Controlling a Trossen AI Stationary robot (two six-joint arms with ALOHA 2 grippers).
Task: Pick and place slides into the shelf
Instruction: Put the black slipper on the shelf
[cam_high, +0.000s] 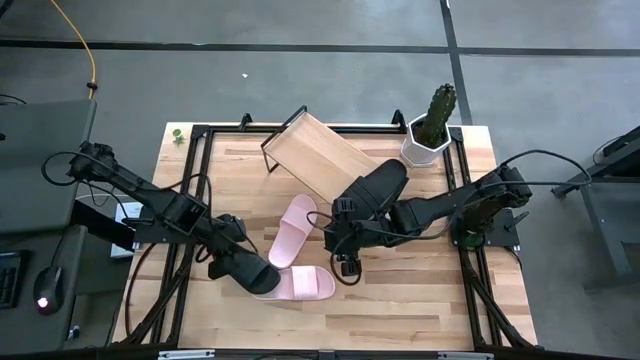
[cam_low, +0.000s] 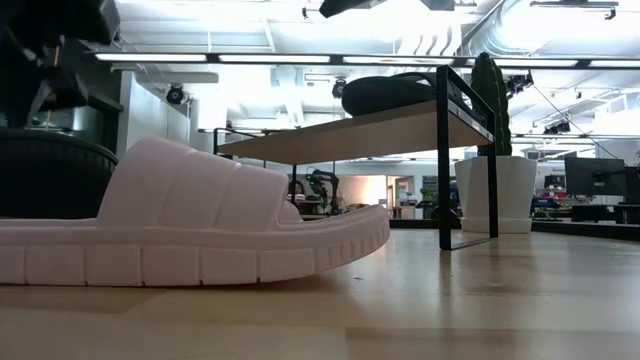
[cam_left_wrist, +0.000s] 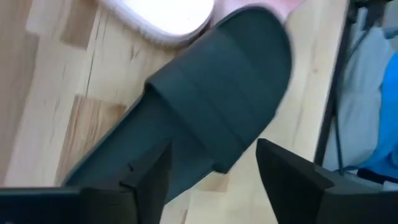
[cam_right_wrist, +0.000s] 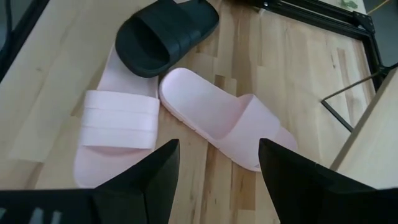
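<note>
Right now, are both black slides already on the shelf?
No. One black slide lies on the shelf; the other black slide is on the table.

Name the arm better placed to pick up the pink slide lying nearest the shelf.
Right. Its claw hangs open beside that pink slide, which lies just ahead of it in its wrist view. The left claw is already over the black slide.

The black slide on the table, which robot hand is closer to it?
Left. The left gripper is right at the black slide on the table, fingers open above it. The right gripper, also open, hangs farther off, beyond the pink slides.
</note>
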